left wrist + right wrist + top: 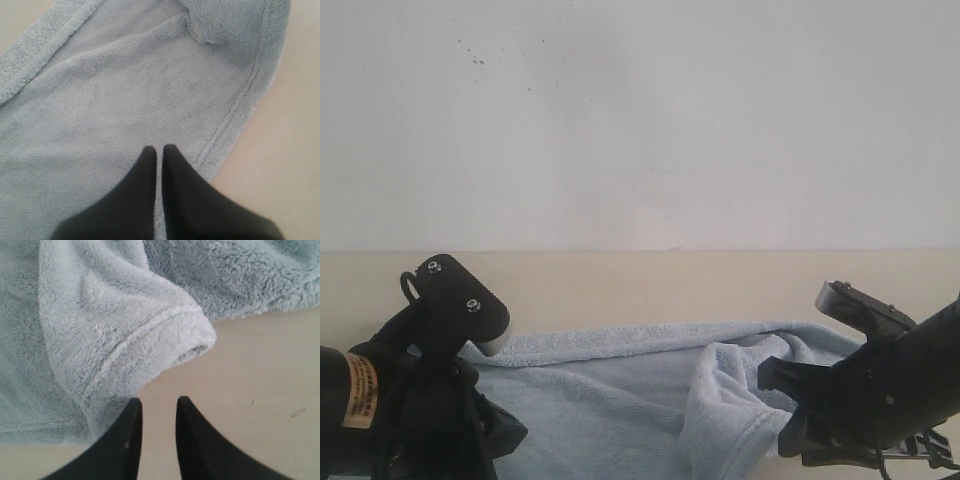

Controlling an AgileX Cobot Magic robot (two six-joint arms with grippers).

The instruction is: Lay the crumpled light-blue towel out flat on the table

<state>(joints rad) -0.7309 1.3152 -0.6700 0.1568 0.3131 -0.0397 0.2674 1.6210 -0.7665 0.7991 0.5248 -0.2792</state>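
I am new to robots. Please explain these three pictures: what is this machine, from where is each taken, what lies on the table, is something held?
It is a two-armed robot; each arm ends in a claw. One picture comes from a camera off the arms; the other two from a camera on each wrist. A blue towel lies on the beige table, one part folded over. The left claw is shut over the towel; the right claw is open over the table. Neither visibly holds anything.

Left claw (159,148) shut (right claw (159,401) parted).
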